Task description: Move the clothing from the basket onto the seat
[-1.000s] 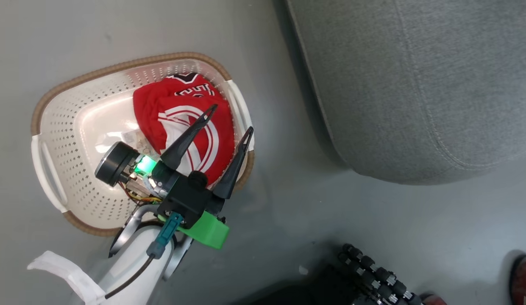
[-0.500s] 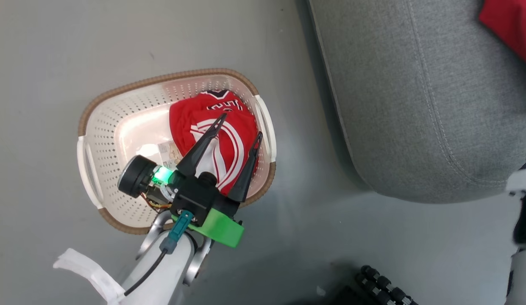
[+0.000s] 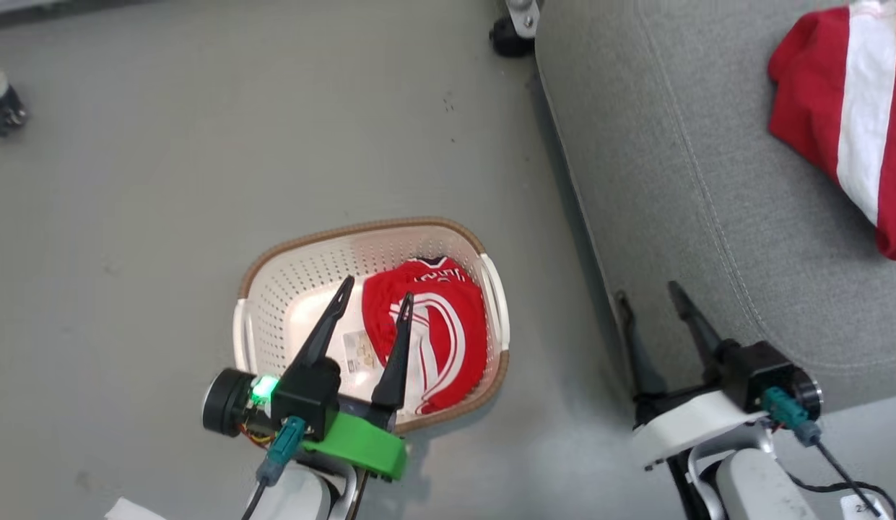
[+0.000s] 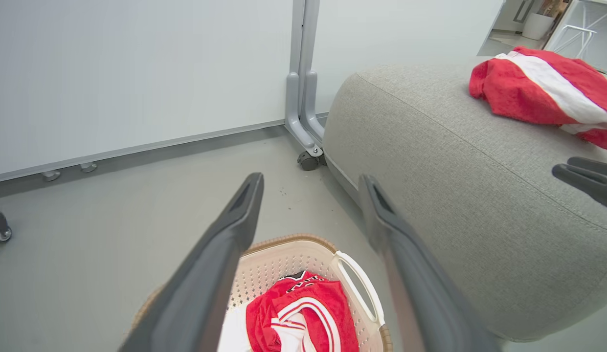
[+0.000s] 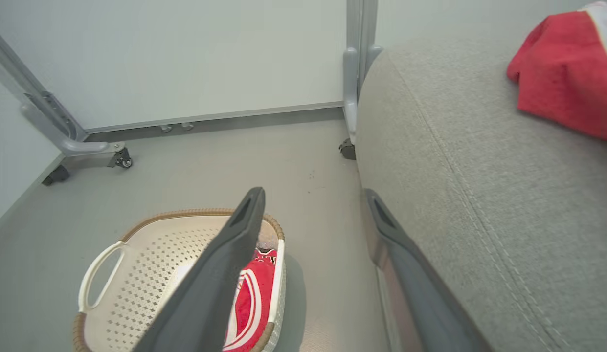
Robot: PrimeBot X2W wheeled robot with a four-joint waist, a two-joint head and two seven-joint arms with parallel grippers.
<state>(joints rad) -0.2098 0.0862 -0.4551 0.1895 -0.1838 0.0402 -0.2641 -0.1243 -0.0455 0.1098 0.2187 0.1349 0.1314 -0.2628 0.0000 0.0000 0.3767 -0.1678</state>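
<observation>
Frankly, lettering [image 3: 439, 272] on the clothing [image 3: 458, 339] is unreadable

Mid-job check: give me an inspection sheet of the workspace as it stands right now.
Surface: grey floor, smooth.
Job's things: lettered garment lies in the basket beside a paper label; striped garment lies on the seat.
Clutter: nothing seen.
Grippers: left gripper open, empty, over the basket; right gripper open, empty, at the seat's near edge.
Cables: left lead and right lead plugged in at the wrists.
Surroundings: white wall panels on a grey frame with a caster by the seat.
</observation>
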